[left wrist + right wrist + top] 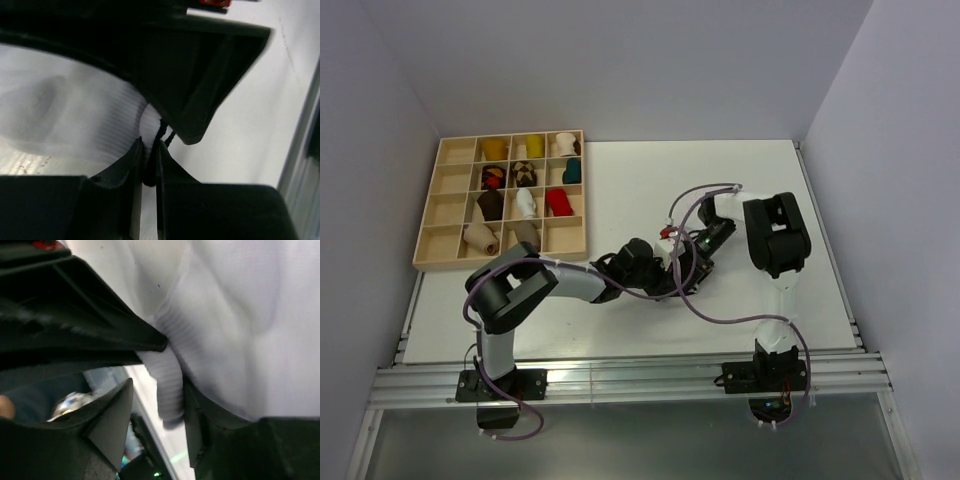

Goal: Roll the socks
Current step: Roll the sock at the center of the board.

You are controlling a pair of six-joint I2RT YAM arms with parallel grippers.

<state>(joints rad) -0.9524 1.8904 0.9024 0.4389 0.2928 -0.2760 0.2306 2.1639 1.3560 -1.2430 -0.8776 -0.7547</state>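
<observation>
Looking through your left wrist view, you had the left gripper [149, 172] clenched on the pale ribbed knitted sock [112, 122]. Its two black fingers stood almost together at the bottom centre of the frame, with a fold of the ribbed cuff and a few thin dark threads [163, 134] nipped between them. The rest of that sock spread away to the left of the frame, lying on the white table [620, 190]. A broad black finger of the other arm's tool filled the upper middle of that view, just above the pinch. Your right gripper [159, 390] was released. In the right wrist view its fingers stood apart at the lower centre, and the rolled edge of the cuff hung down between them. That edge lay against the right-hand finger, and a clear gap showed on the left-hand side. The sock's smooth body filled the upper right of that frame. From the top external view you had both arms meeting at the middle of the table, and the sock itself was hidden beneath the two tools, so I cannot tell its outline from there. A shallow wooden tray with square compartments [442, 243] sat at the upper left of the table, well apart from the tools, holding small rolled bundles [558, 202] in yellow, red, white and brown.
</observation>
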